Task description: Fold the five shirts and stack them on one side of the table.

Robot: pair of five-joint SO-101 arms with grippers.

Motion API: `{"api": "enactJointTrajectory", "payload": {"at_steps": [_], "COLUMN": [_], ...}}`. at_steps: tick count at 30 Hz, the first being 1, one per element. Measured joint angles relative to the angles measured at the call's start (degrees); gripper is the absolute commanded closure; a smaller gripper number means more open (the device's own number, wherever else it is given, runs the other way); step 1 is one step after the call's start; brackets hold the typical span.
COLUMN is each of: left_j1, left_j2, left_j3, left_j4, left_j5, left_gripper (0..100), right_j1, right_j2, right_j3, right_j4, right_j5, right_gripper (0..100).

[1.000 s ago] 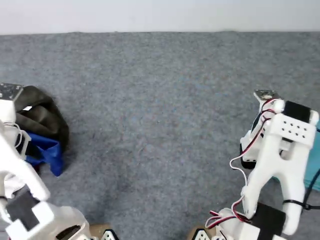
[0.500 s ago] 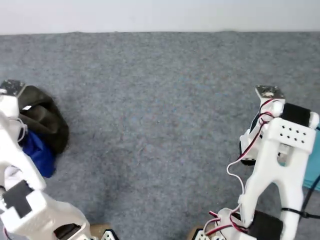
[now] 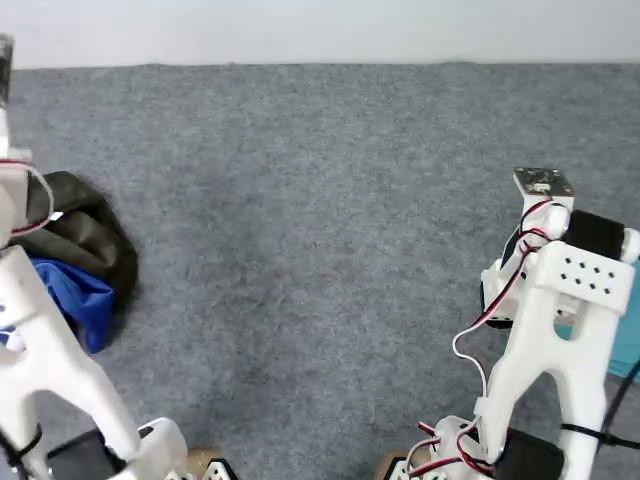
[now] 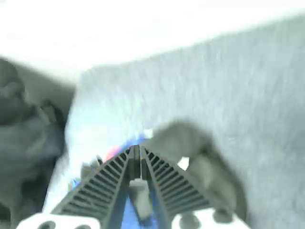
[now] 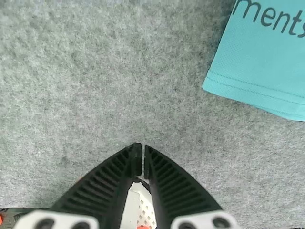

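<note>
Printed matter: one entry.
Teal shirt (image 5: pixel 262 71): dark lettering on the fabric, cut off by the frame edge; no whole word legible.

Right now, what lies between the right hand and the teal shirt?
Bare grey mat. The right wrist view shows nothing else between the shut right hand and the teal shirt.

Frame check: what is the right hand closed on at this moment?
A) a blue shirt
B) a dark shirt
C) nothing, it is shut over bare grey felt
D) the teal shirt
C: the right hand is shut with nothing between its fingers, above the grey table cover, and the teal shirt lies off to one side, apart from it.
</note>
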Motion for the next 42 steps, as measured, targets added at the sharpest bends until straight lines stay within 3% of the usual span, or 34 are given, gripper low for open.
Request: {"api": "enactJointTrajectory", "payload": {"at_steps": [5, 10, 15, 22, 42], "left_j1": [3.34, 1.49, -2.99, -7.21, -9.67], "left_j2": [-0.09, 4.13, 6.07, 6.68, 6.77], "left_j3": [-2.11, -2.11, 1.67, 16.0, 47.21], "left_j4": [7.38, 16.7, 17.23, 17.14, -11.78], "left_j5": [-6.07, -12.66, -13.54, -13.54, -8.79], "left_gripper": [94, 85, 78, 77, 78], "right_j1": [0.0, 0.0, 0.0, 0.0, 0.0], "right_j2": [0.0, 0.0, 0.0, 0.0, 0.0], "right_j3": [0.0, 0.0, 0.0, 0.0, 0.0], "right_j4": [0.0, 0.09, 0.09, 0.09, 0.09], "right_j5": [0.0, 0.0, 0.0, 0.0, 0.0], "right_gripper": [98.5, 98.5, 98.5, 98.5, 98.5]}}
